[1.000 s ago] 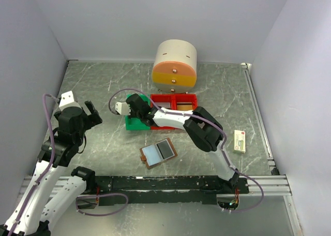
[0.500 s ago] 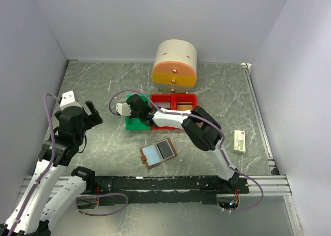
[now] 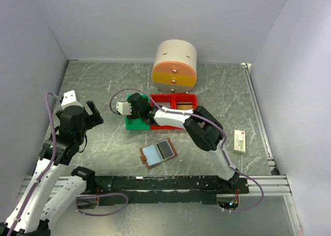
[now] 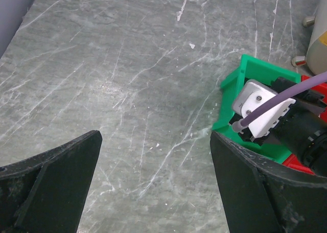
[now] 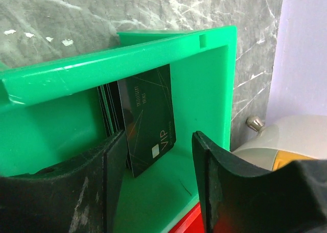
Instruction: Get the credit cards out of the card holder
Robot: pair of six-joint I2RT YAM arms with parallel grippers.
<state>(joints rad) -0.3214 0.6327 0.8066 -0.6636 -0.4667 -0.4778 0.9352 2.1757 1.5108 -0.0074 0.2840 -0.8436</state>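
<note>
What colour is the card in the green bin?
The VIP card is black with fine lines; clearest in the right wrist view.

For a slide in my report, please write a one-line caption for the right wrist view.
Open right fingers at a green bin holding a black VIP card that leans on its wall.

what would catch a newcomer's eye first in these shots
The round cream-and-orange drawer unit at the table's far side stands out. The right gripper, jaws apart, reaches into a green plastic bin where a black VIP card stands on edge. An open brown bifold card holder lies nearer the arms.
</note>
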